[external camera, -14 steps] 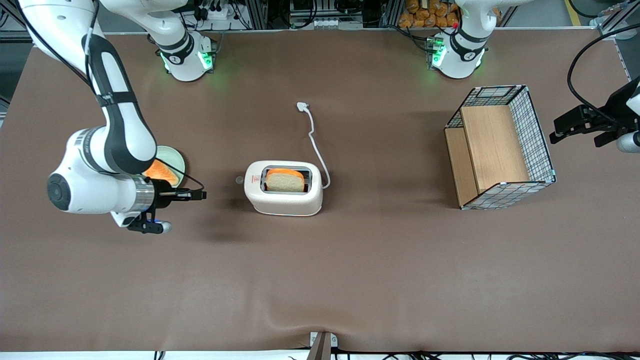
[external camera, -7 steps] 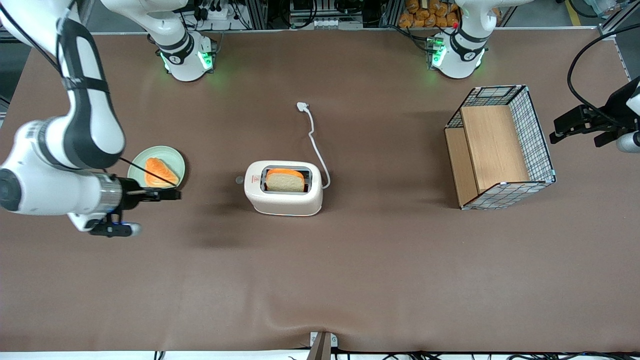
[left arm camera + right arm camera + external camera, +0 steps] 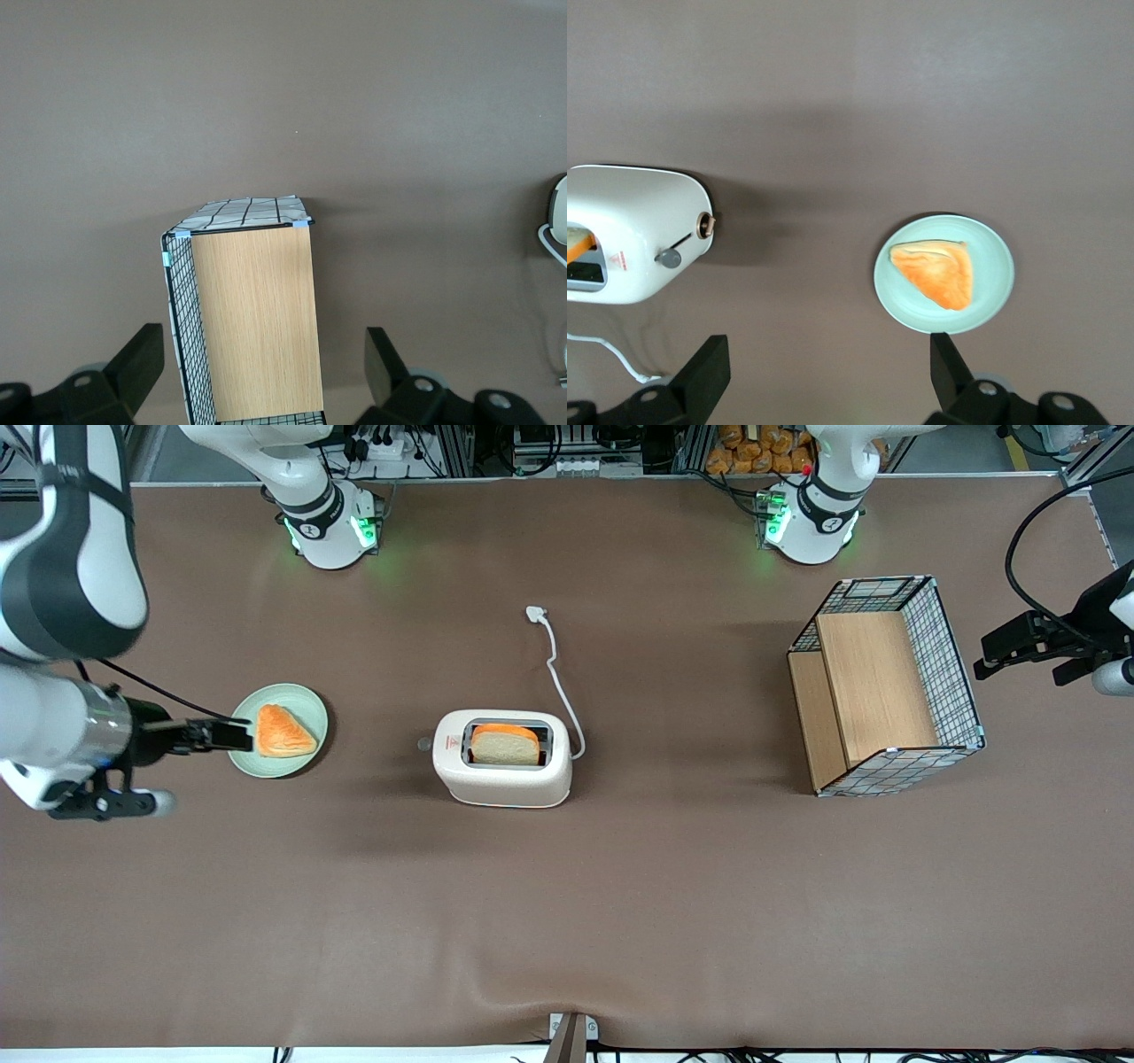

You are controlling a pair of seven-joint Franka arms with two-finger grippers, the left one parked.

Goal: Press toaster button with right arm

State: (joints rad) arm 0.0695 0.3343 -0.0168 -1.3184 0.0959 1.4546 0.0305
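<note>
The gripper (image 3: 232, 736), fingers spread and empty, hangs over the plate's (image 3: 306, 700) nine o'clock rim. The toaster (image 3: 502, 758) sits mid-worktop, its button (image 3: 669, 258) on the end facing the plate.

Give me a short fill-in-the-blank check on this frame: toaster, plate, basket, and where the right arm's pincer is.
1. A slice of bread stands in the top slot of the ____, whose white cord trails across the table.
2. The orange pastry lies on a pale green ____.
3. The pincer hovers open over the rim of the plate, apart from the toaster button, which sits on the toaster's narrow ____ face.
4. The wire basket holds a ____ board.

Missing words: toaster; plate; end; wooden
</note>
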